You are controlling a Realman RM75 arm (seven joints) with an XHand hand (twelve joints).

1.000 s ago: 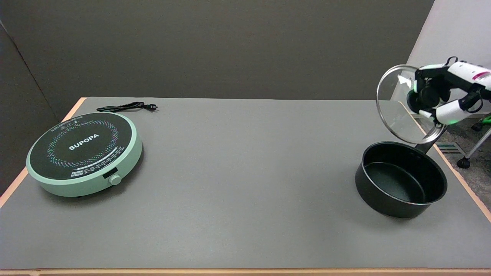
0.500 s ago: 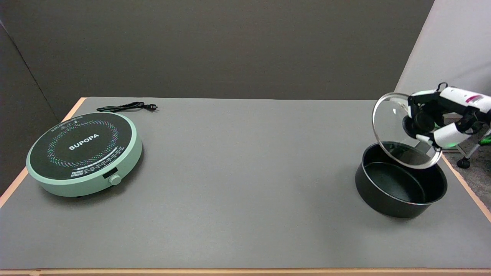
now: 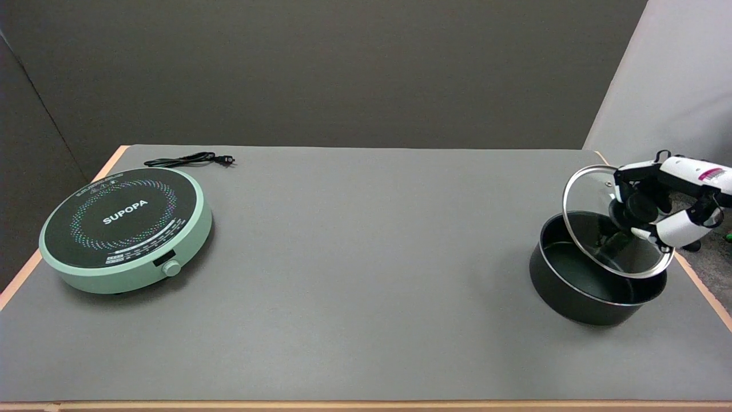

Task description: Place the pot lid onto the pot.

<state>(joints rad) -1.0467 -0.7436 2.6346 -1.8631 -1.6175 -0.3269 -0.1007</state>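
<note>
A black pot stands on the grey table at the right, its mouth open toward me. My right hand reaches in from the right edge and grips the black knob of a glass pot lid with a metal rim. The lid hangs tilted over the pot's far right side, its lower rim close to the pot's right rim. Whether lid and pot touch I cannot tell. The pot's handle is hidden behind the lid and hand.
A mint-green induction cooker with a black top sits at the table's left, its black power cord coiled behind it. The table's right edge runs close beside the pot. A grey wall panel stands at the far right.
My right hand has carried the lid downward, from well above the pot's far side to just over its right rim, and the lid has tipped flatter. The pot has stayed put.
</note>
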